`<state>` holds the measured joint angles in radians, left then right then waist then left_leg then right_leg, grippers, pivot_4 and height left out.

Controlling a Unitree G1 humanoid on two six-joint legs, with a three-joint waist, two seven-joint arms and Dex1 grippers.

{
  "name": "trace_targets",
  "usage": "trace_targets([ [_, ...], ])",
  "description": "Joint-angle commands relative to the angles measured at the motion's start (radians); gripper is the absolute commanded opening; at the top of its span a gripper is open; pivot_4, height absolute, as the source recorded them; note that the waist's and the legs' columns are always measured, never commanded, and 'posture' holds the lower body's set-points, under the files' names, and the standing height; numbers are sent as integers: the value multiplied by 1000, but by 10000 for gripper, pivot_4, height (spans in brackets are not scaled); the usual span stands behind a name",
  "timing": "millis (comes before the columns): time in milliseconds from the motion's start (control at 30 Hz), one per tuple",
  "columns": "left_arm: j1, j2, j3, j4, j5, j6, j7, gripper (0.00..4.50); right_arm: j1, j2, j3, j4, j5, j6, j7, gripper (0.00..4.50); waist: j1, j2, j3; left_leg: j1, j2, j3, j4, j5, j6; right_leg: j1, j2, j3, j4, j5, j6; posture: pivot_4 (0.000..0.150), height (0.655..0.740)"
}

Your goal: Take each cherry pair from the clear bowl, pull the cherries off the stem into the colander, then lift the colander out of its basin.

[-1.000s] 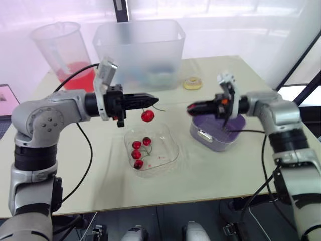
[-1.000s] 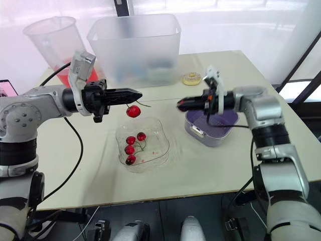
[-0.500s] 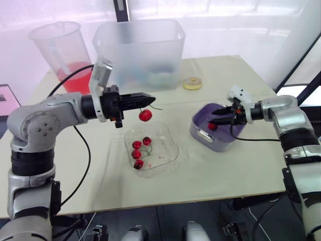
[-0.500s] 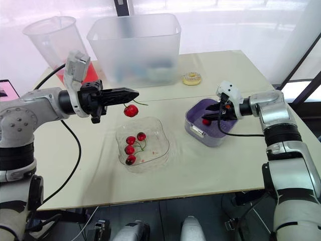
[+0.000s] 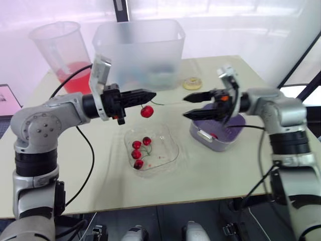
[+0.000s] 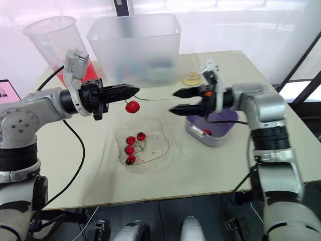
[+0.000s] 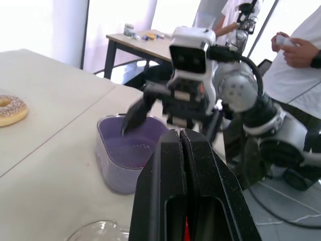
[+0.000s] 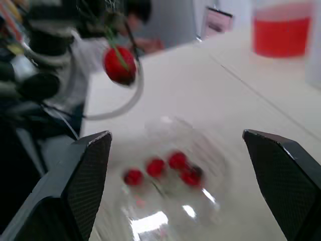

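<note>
Since half a second ago the right gripper (image 5: 186, 107) has come up out of the colander (image 6: 223, 123) and swung toward 9 o'clock. Its fingers, then pinched on a cherry, now stand wide apart and hold nothing, and that loose cherry (image 5: 214, 135) lies inside the colander. The left gripper (image 5: 152, 93) has barely shifted.

Nearest, the table (image 5: 165, 193) has a broad bare strip along its 6 o'clock edge. Beyond that strip, near the table's middle, sits the clear bowl (image 5: 171, 150), with four cherries (image 5: 136, 145) bunched in its 9 o'clock half. Above the bowl's 12 o'clock rim the left gripper's fingers are pressed together on a stem (image 6: 143, 99). A hanging cherry (image 5: 146, 111) dangles just under the tips, clear of the bowl. The right gripper's tips point at it from 3 o'clock, with an open gap of air between the two grippers.

The colander sits in its basin (image 5: 223, 145) at 3 o'clock of the bowl, near it but apart, with bare table between it and the 3 o'clock edge. Farther off, at 12 o'clock of the colander, lies a doughnut (image 5: 192, 83) with bare table around it. At the far edge stand a frosted tub (image 5: 138, 50) and, at its 9 o'clock, a jug (image 5: 62, 50) of red liquid.
</note>
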<state>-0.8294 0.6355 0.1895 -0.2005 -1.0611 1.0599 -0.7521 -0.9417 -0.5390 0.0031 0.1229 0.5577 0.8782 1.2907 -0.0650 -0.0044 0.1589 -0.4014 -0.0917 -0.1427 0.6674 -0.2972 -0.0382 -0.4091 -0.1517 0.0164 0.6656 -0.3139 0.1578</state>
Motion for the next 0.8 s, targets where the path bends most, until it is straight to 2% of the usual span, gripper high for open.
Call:
trace_targets([
  [33, -4, -3, 27, -42, -35, -5, 14, 0, -3, 63, -28, -95, 78, 49, -83, 44686, 5, 0, 0, -1, 0, 0, 0, 0, 0, 0, 0, 0, 0, 0, 0, 1500, 7400],
  [367, 14, -10, 27, -67, -57, -9, 50, 0, 9, 175, -11, -141, 176, 81, -164, 44686, -2, 0, 0, -1, 0, -1, 1, 0, 0, -1, 0, 0, 1, 0, 0, 1500, 7400],
  [467, 21, -11, 26, -75, -61, -12, 55, 0, 14, 188, 2, -145, 191, 84, -178, 36370, -4, 0, 0, -1, 0, -1, 1, 0, 0, -1, 0, 0, 1, 0, 0, 1500, 7400],
  [700, 38, -10, 23, -81, -55, -21, 57, 0, 14, 196, 7, -143, 208, 78, -201, 2664, -4, 0, 0, -1, 0, -1, 1, 0, 0, -1, 0, 0, 1, 0, 0, 1500, 7400],
  [733, 37, -12, 22, -81, -55, -23, 58, 0, 16, 195, 12, -143, 204, 74, -202, 414, -4, 0, 0, -1, 0, -1, 1, 0, 0, -1, 0, 0, 1, 0, 0, 1500, 7400],
  [800, 37, -13, 21, -81, -54, -25, 57, 0, 19, 189, 23, -145, 197, 69, -200, 414, -4, 0, 0, -1, 0, -1, 1, 0, 0, -1, 0, 0, 1, 0, 0, 1500, 7400],
])
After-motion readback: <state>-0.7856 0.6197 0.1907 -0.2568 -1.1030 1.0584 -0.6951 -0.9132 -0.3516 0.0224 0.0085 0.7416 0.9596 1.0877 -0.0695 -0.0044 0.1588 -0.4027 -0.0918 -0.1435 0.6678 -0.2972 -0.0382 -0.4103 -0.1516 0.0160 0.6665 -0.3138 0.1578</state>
